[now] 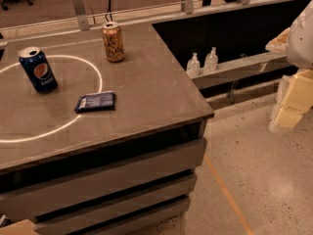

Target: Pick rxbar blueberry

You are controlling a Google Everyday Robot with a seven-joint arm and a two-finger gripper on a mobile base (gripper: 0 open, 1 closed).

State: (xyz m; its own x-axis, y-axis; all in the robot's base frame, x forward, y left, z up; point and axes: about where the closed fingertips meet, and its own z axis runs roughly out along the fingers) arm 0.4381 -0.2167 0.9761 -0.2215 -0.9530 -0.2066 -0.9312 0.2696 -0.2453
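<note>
The rxbar blueberry (96, 102) is a flat dark navy bar with a pale end panel on its left. It lies flat on the grey-brown table (146, 87), across the edge of a thin white ring of light. My gripper (289, 104) shows as pale blocky parts at the far right edge of the camera view, below the white arm (301, 38). It hangs over the floor, well to the right of the table and far from the bar. Nothing is seen in it.
A blue Pepsi can (37, 70) stands upright left of the bar. A gold-orange can (113, 42) stands behind it. The table's right corner (210, 114) drops to the floor. Two small clear bottles (202, 62) stand on a ledge beyond.
</note>
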